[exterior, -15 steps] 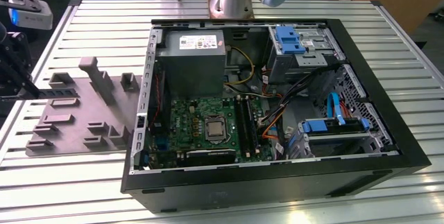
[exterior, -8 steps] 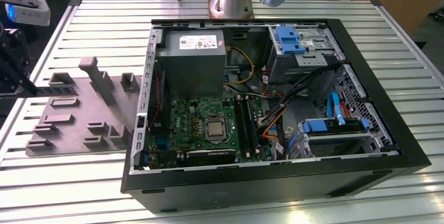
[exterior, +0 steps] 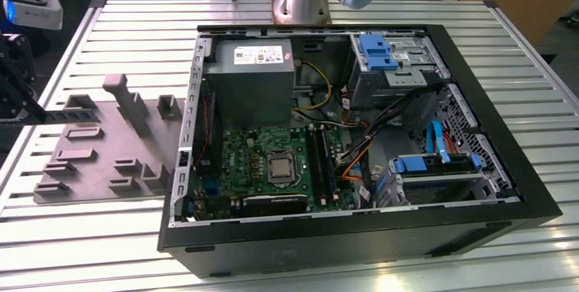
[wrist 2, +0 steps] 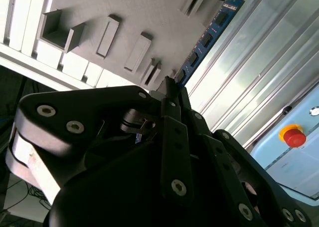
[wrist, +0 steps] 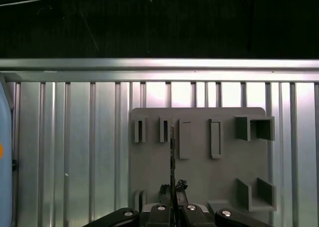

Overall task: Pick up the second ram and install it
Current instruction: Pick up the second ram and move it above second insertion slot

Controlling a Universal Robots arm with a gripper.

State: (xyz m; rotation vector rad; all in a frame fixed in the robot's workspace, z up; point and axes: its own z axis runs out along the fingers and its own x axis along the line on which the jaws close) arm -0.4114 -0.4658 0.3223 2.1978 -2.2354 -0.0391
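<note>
Nearest the wrist cameras, the black, linked-arm gripper (wrist 2: 173, 90) was seen with its fingers (wrist: 165, 189) drawn narrow and clamped on one end of the second ram (wrist 2: 208, 35), a long, flat, dark blue-green memory stick bearing a row of black chips. The stick was pointed away from the gripper and was seen edge-on, as a thin line, in the first wrist view. Beneath it lay the grey, flat plastic fixture plate (wrist: 199, 179) with raised rectangular pockets. The ram was held over this plate, but whether it touched the plate could not be told. The plate was rested on the silver, ribbed metal table (wrist: 75, 152). In the exterior view, the gripper and plate were placed at the exterior view's left, well apart from the slots in the open black computer case (exterior: 506, 204). Inside the case, the large green motherboard (exterior: 244, 153) was laid flat, with the long black plastic memory slots (exterior: 318, 160) just beside its silver square chip (exterior: 281, 169).
</note>
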